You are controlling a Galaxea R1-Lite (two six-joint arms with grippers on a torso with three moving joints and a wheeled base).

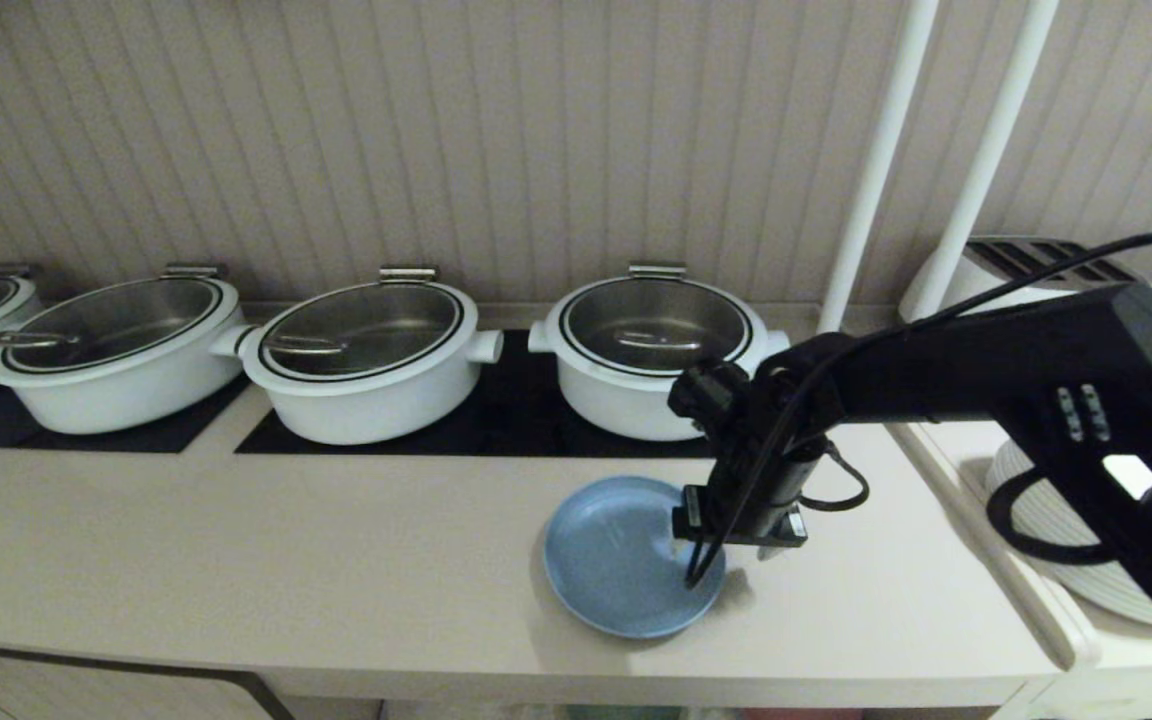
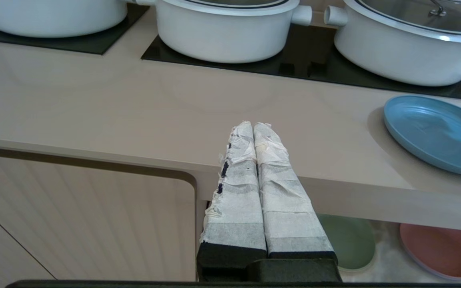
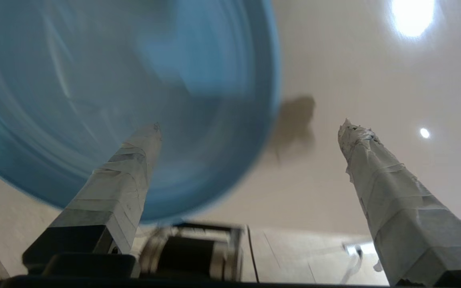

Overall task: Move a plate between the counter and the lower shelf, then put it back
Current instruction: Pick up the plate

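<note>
jaws wide on right gripper (image 3: 250, 132), straddling rim of plate (image 1: 616, 560) lying on counter (image 1: 236, 560); left gripper (image 2: 253, 130) pressed closed.

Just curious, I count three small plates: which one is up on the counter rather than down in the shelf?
The light-blue plate, beside the right gripper; the green plate and pink plate lie in the lower shelf.

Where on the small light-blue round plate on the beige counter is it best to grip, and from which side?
Probably the raised rim of the light-blue round plate nearest the open right gripper, coming from above on the robot's right. The plate lies flat on the beige counter, so only the rim offers a hold.
</note>
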